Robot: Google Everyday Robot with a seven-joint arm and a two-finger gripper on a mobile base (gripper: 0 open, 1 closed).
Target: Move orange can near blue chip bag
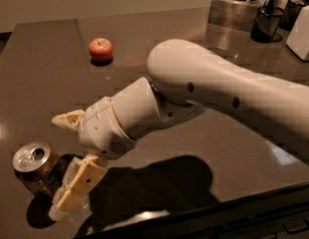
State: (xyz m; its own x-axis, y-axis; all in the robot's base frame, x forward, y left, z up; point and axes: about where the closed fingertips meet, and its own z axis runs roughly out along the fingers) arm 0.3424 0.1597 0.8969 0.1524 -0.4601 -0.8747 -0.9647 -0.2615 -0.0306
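Gripper (57, 163) sits just beside orange can (35, 171), low left in view on tabletop (45, 59); fingers (79, 180) apart, lower one right by it. Best to centre can btwn fingers w/o tipping it, then close. Blue chip bag not in view.

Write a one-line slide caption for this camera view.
Open hand poised at the orange can on a dark table; apple behind.
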